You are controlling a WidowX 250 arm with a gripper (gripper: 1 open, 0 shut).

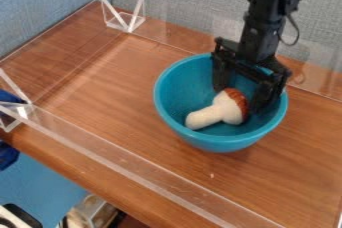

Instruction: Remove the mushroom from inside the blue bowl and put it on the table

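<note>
Looking through the one camera, I see my tool [246, 88] spread wide, reaching into the bowl [178, 125] on the desk [118, 122], likely so its fingers can straddle the mushroom [215, 111]. The mushroom lies on its side inside, stem toward the near left, cap toward the tool, long axis slanting across the bowl.

Under the matt black gripper [249, 94], the bowl [174, 94] looks glossy, smooth plastic — the table [100, 97] beneath it, wood-grained.
</note>
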